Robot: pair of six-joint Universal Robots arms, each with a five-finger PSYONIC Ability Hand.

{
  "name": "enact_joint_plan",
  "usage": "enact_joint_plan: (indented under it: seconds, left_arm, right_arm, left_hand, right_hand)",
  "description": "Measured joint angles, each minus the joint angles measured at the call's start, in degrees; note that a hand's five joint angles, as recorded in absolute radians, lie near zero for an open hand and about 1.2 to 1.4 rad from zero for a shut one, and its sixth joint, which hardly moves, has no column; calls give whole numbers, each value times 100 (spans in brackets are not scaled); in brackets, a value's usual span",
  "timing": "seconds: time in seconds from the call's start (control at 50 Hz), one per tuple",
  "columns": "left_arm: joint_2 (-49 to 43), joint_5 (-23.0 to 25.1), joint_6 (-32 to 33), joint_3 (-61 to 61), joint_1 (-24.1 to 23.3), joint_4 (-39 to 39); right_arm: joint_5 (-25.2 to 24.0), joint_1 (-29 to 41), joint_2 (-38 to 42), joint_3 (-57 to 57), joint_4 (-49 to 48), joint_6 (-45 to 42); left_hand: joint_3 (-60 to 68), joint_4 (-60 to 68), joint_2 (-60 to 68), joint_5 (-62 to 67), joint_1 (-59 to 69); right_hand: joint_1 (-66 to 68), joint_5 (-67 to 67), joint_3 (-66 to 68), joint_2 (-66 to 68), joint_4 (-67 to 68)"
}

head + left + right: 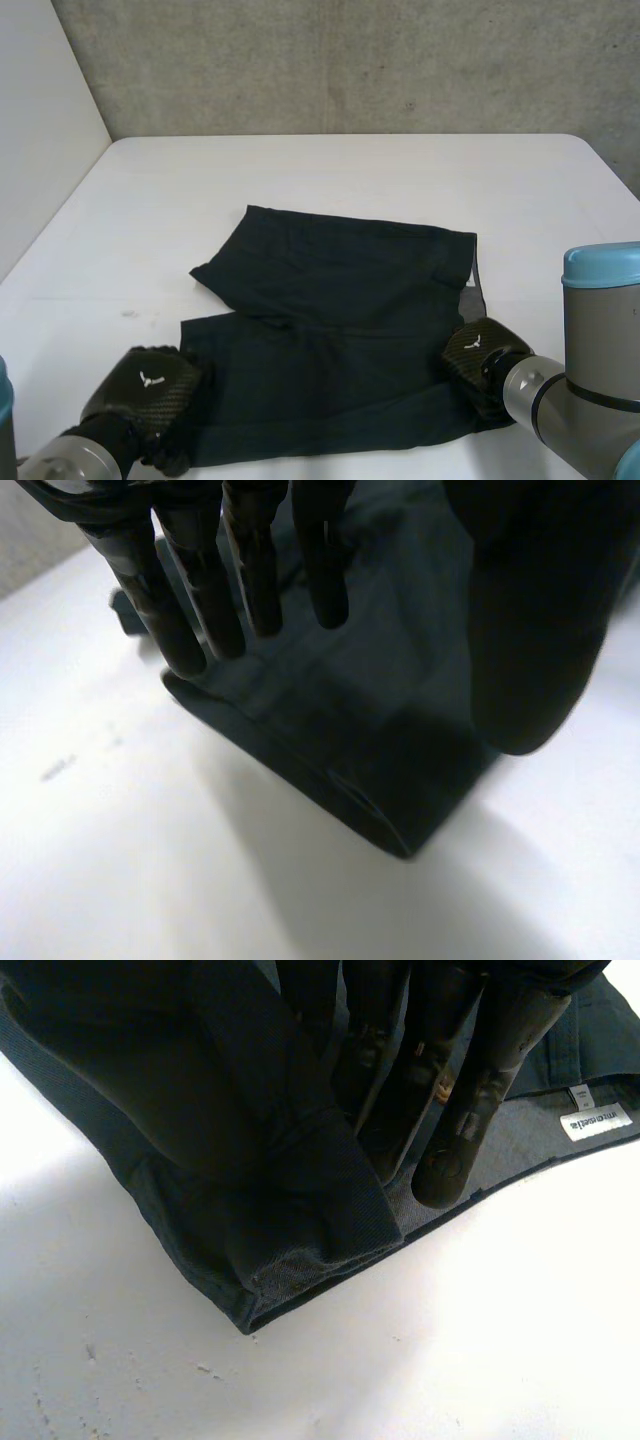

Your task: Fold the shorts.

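Plainly the dark shorts (340,330) are soft, light cloth that will sag and slide on the white table (330,170), so I judge the corners the best places to take hold. The right hand (480,355) pinches the near waistband corner (300,1230), with cloth bunched over its thumb and fingers (450,1110) on the grey lining (a label (595,1120) sits just beside), while the left hand (145,390) hangs relaxed over the near leg's hem (330,790), fingers straight, gripping nothing. The shorts lie at the table's near middle, long axis across it, waistband towards the robot's right, legs pointing left.
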Motion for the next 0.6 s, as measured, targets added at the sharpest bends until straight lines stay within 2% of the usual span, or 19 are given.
enact_joint_plan:
  seconds: [0.14, 0.18, 0.24, 0.26, 0.28, 0.3, 0.46, 0.6]
  left_arm:
    - [-442, -16, 3, -128, -12, 201]
    - [-602, -23, 5, -114, -21, 257]
    - [-830, -50, 11, -37, -78, 343]
    - [-843, -53, 12, -27, -86, 350]
    - [-884, -69, 16, 23, -115, 385]
    - [-919, -88, 25, 98, -155, 427]
    - [-1126, -131, 138, 1036, -253, 703]
    - [-2087, -136, 535, 2587, -166, 949]
  right_arm:
    - [-2, -2, -14, -1, -3, 1]
    - [-4, -13, -19, -6, -5, 0]
    - [-7, -37, -25, -15, -16, -1]
    - [-8, -52, -29, -21, -25, -1]
    - [-9, -63, -31, -26, -34, -1]
    - [-9, -80, -35, -41, -54, -1]
    - [-10, -98, -41, -350, -213, 21]
    - [18, -63, 166, -1079, -716, 161]
  left_hand:
    - [-276, -282, -271, -255, -268]
    - [-70, -14, -47, 31, -60]
    - [2696, 2799, 2746, 2788, 3094]
    - [2813, 2917, 2972, 2905, 3204]
    - [3692, 3820, 3766, 3713, 3739]
    - [3929, 4085, 4022, 3773, 3739]
    - [3978, 4163, 4056, 3773, 3739]
    - [3984, 4168, 4068, 3773, 3739]
  right_hand:
    - [0, 0, 0, 0, 0]
    - [-2, 0, 0, 0, 0]
    - [0, 0, 0, 0, 0]
    - [0, 0, 0, 0, 0]
    - [0, 0, 0, 0, 0]
    - [-1, 0, 0, 0, 0]
    - [0, 0, 0, 0, 0]
    - [0, 0, 0, 0, 0]
